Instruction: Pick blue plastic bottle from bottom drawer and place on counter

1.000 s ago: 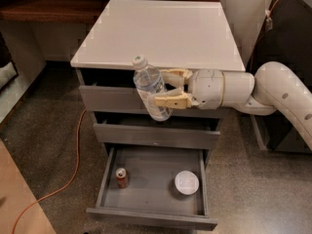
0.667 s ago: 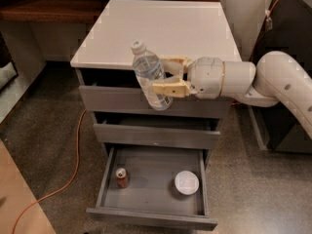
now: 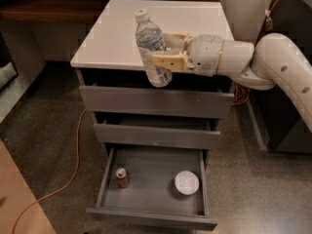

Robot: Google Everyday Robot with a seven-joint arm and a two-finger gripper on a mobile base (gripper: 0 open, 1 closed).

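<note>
The blue plastic bottle (image 3: 152,48), clear with a white cap and pale label, hangs nearly upright in the air at the front edge of the white counter (image 3: 112,38). My gripper (image 3: 165,50) reaches in from the right and is shut on the bottle's middle, tan fingers (image 3: 168,61) on both sides of it. The bottle's base hangs in front of the top drawer's opening. Far below, the bottom drawer (image 3: 151,217) stands pulled out, grey inside.
In the bottom drawer lie a short red-brown can (image 3: 122,178) at the left and a white round bowl (image 3: 186,183) at the right. Two upper drawers (image 3: 156,101) are slightly open. An orange cable (image 3: 73,165) runs over the floor at the left. A dark wooden shelf (image 3: 48,6) is behind.
My gripper has risen with the bottle, from in front of the upper drawers to the level of the counter's front edge, and the bottle now stands more upright.
</note>
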